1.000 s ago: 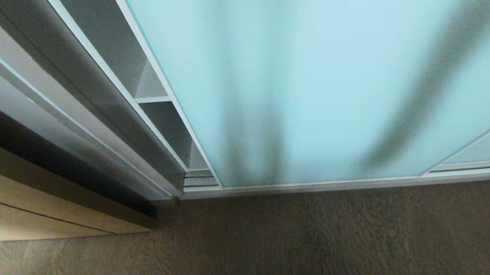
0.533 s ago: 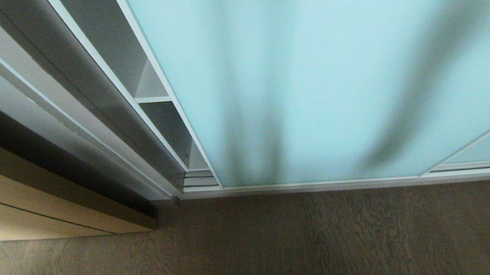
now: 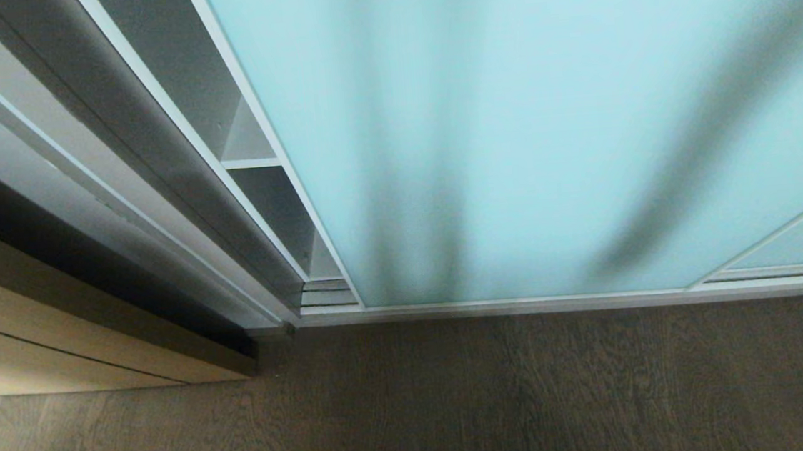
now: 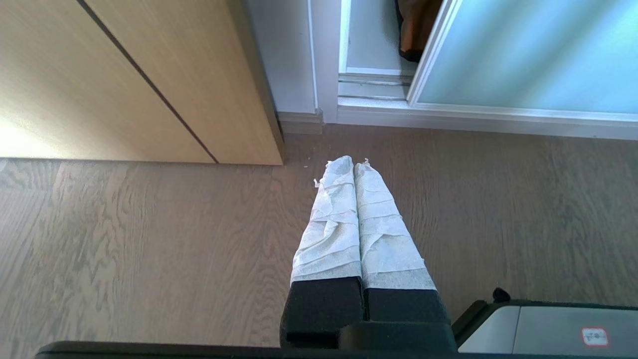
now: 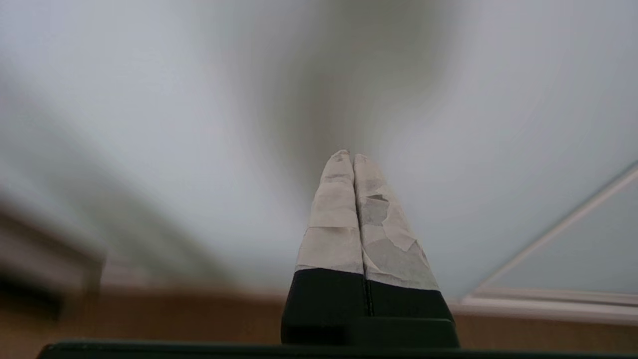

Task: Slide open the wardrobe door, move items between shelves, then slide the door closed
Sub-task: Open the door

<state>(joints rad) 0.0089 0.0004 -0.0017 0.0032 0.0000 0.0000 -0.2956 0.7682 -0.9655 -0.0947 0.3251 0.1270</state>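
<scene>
A frosted aqua door (image 3: 544,121) fills most of the head view, standing on its floor track with a narrow gap at its left edge. Through that gap show slivers of white shelves (image 3: 251,163), one above another. The door looks nearly shut, so by my reading the opening step has yet to be done, or the closing is almost complete; which one cannot be told. Neither arm appears in the head view. In its wrist view, the left gripper (image 4: 354,163) hangs low over the wood floor (image 4: 149,239), its tape-wrapped fingers (image 4: 331,219) pressed together and holding nothing; it seems parked out of the way, pointing towards the corner where a tan cabinet (image 4: 124,75) meets the wardrobe. Past the gap, a dark brown and black shape (image 4: 416,30) sits inside, possibly the cushion, though too little shows to be sure. The right gripper (image 5: 353,155) points at the glass, fingers (image 5: 334,214) closed and empty, likely so the tips can push the panel.
</scene>
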